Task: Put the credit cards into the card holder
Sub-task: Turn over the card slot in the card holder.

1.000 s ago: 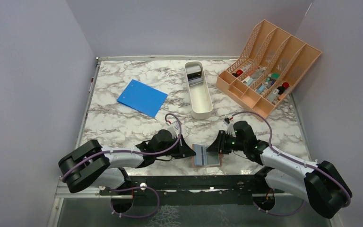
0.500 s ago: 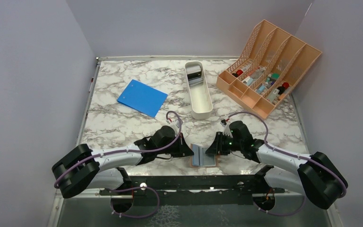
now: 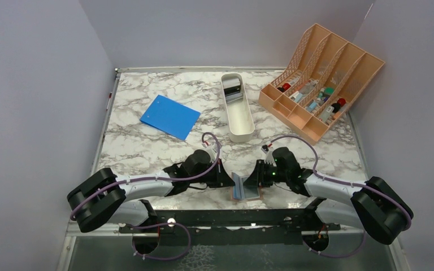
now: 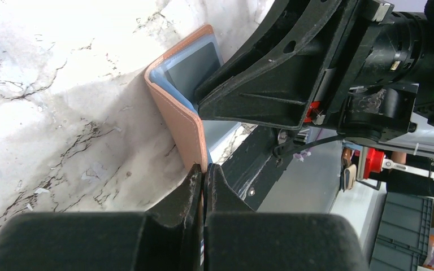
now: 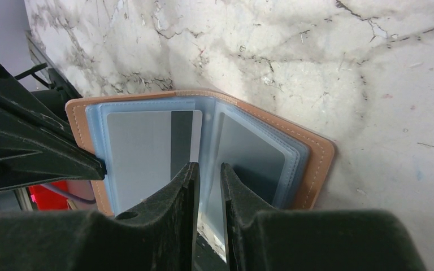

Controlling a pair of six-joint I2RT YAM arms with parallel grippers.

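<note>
Squarely between the two grippers: a small brown leather-like folding card holder [image 3: 244, 187] with pale blue-grey sleeves, well apart from the long white oblong tray [image 3: 238, 107] and on that tray's arm-base side, near the edge of the marble table [image 3: 147, 147]. Standing half open like a book, fold roughly in line with the tray's long axis. Pinched hard at the rim of its brown outer cover by the left gripper [image 4: 204, 169], fingers clenched on the leather and propping that flap upright. Already carrying two silver-grey plastic credit cards [image 5: 147, 152] in the sleeves: a dark-striped one on the lifted flap, the other card [image 5: 251, 161] on the flap lying flat. Right gripper [image 5: 209, 168] pointed straight at the fold, fingers nearly together with a clear middle leaf rising between them. Cannot tell whether gripping a card, the leaf or nothing. Probably mid-insertion, or parting the leaves. Key relation for the coming move: sleeve mouths dead ahead of the right gripper, cards' long axis seemingly parallel to its fingers. Hence nearer and better aligned than the left, best kept as a brace.
</note>
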